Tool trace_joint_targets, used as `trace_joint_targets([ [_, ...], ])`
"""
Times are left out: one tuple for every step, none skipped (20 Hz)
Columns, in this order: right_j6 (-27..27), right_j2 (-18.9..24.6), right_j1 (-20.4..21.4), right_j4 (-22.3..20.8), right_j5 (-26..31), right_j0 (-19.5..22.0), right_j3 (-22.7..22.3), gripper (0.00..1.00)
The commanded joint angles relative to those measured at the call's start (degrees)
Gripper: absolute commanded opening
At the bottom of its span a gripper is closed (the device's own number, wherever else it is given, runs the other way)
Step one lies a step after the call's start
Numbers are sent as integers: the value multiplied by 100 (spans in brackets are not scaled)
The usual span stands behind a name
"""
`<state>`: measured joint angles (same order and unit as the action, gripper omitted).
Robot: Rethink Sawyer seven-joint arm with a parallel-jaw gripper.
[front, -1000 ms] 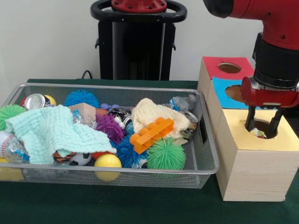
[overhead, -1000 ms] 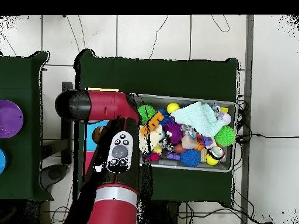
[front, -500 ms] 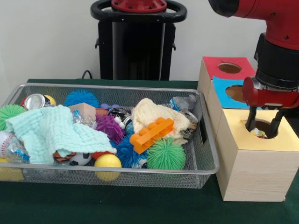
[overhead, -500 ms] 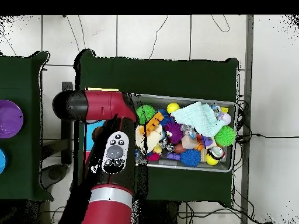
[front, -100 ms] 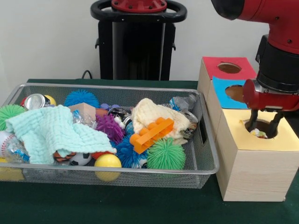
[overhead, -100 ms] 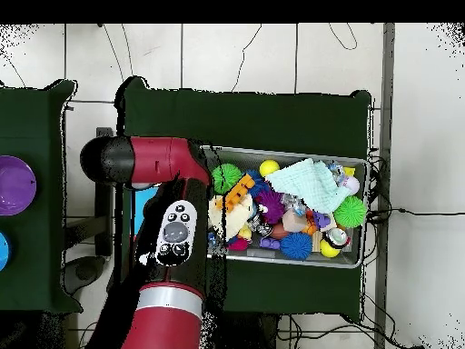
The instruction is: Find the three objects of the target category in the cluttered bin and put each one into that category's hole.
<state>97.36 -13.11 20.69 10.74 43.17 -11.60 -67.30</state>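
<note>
Front view: spread pincer (front, -100 ms: 264, 125) straddles the round hole (front, -100 ms: 262, 129) of the yellow-topped wooden box (front, -100 ms: 247, 175).

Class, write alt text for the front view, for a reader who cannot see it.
A red robot arm's open gripper hangs over the hole of a yellow-topped wooden box, beside blue-topped and red-topped boxes. To its left, a wire mesh bin holds spiky balls, cloths, cans and an orange block.

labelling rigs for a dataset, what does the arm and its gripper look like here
The arm is glossy red with a black cylindrical wrist section. Below that sits a red block carrying the gripper, which has two thin dark fingers. From overhead, the red arm shows black joint caps and a light grey oval panel with dark buttons.
</note>
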Motion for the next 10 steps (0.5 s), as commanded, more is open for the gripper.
trace_joint_targets([
  [806, 236, -333, -200, 480, 8, 15, 0],
  [808, 228, -335, -199, 497, 6, 16, 0],
  [811, 220, -337, -198, 515, 5, 16, 0],
  [813, 213, -339, -198, 532, 3, 17, 0],
  [815, 211, -334, -195, 553, 0, 2, 0],
  [808, 211, -335, -185, 583, 1, -2, 100],
  [802, 202, -348, -191, 645, 1, 24, 100],
  [795, 193, -361, -197, 708, 0, 49, 100],
  [788, 184, -374, -203, 770, -1, 75, 100],
  [781, 176, -387, -210, 833, -2, 100, 100],
])
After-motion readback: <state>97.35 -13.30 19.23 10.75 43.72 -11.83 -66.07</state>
